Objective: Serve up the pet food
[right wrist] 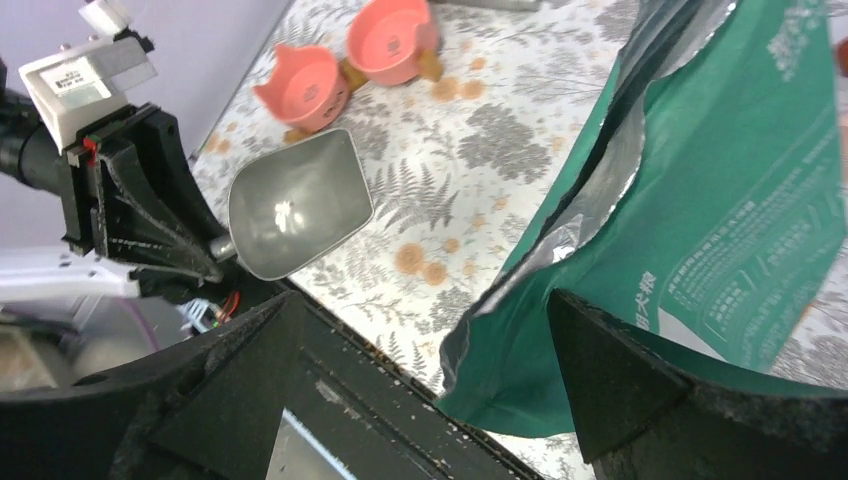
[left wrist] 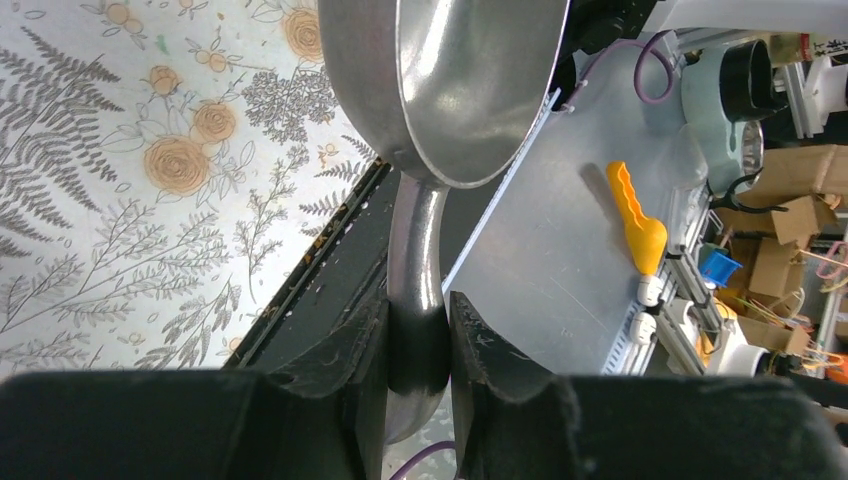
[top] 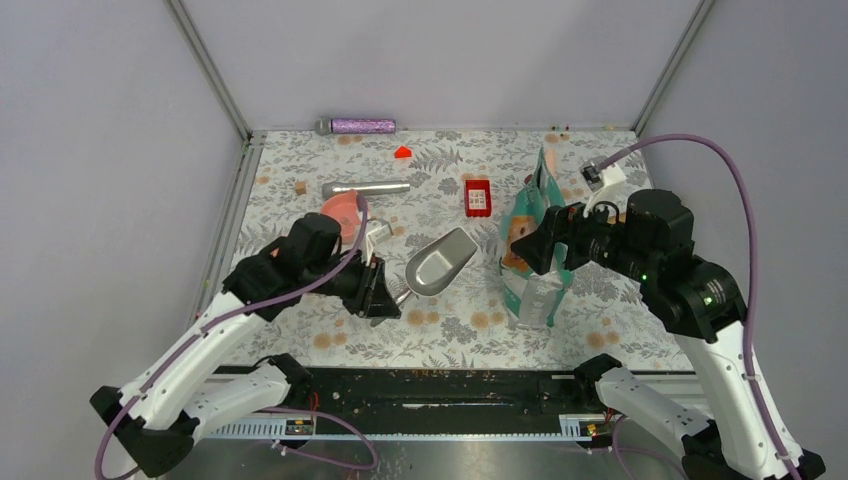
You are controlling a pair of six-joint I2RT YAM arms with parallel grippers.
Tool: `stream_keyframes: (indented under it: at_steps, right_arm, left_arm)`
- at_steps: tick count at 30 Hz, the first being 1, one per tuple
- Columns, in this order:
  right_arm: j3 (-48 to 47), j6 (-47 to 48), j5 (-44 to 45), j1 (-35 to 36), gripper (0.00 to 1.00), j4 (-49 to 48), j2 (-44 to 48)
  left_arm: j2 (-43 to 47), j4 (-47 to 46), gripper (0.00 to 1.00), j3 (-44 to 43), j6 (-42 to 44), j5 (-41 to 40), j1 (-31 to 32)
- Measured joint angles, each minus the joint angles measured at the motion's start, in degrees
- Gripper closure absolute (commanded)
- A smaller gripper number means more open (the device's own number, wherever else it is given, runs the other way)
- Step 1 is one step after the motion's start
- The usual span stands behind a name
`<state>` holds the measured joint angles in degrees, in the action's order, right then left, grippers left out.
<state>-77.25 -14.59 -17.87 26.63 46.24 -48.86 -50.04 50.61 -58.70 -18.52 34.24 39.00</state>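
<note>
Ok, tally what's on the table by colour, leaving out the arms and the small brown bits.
Red: 2, wedge and box
Silver: 2, scoop and metal tube
Pink: 2, eared bowl and round bowl
Green: 1, bag
Purple: 1, glitter tube
Total: 8

Same build for left arm [top: 190,360] and right arm [top: 735,395]: white shells on the long links, black rounded housings at the joints, black bases [top: 150,432] at the near edge of the tabletop [top: 560,340]. One purple cable [top: 742,205] along each arm. Small green lights [top: 712,297] on the black housings of the right arm. White box [top: 607,178] on each wrist, with printed label [right wrist: 75,75] on the left one. Left end effector [left wrist: 420,310] and right end effector [right wrist: 422,320] both matte black, with thick wedge-shaped fingers [right wrist: 640,400], a little scuffed on the inner faces.
</note>
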Motion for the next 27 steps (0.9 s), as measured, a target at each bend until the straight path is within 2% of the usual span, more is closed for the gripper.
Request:
stream_keyframes:
  at_steps: [8,10,12,14,18,22,27]
  right_arm:
    - [-6.01,-0.11,15.91,0.00,0.01,4.24,1.60]
    - [-6.60,0.31,16.52,0.00,0.01,3.98,3.34]
    - [-6.84,1.09,11.87,0.00,0.01,3.34,5.16]
    - [-7.23,1.36,3.02,0.04,0.01,1.44,5.73]
    - [-7.58,0.83,-12.02,0.35,0.01,-1.81,1.64]
    - [-7.82,0.63,-14.34,2.34,0.03,-1.36,-4.85]
    - [-8.28,0.15,-14.14,6.54,0.16,0.22,-12.02]
  left_arm:
    - [-7.19,-4.81,1.00,-0.09,-0.96,3.15,0.42]
    - [-7.08,-5.03,1.00,-0.35,-0.79,4.46,0.66]
    - [-6.93,-5.44,1.00,-0.79,-0.42,6.01,1.03]
    - [-6.34,-5.88,1.00,-0.87,0.22,7.65,1.44]
    - [-3.89,-5.86,1.00,-0.87,1.05,10.36,2.34]
    - [-1.07,-5.86,1.00,-0.87,1.11,11.26,4.26]
    - [-0.39,-5.09,1.00,-2.03,1.49,10.54,6.86]
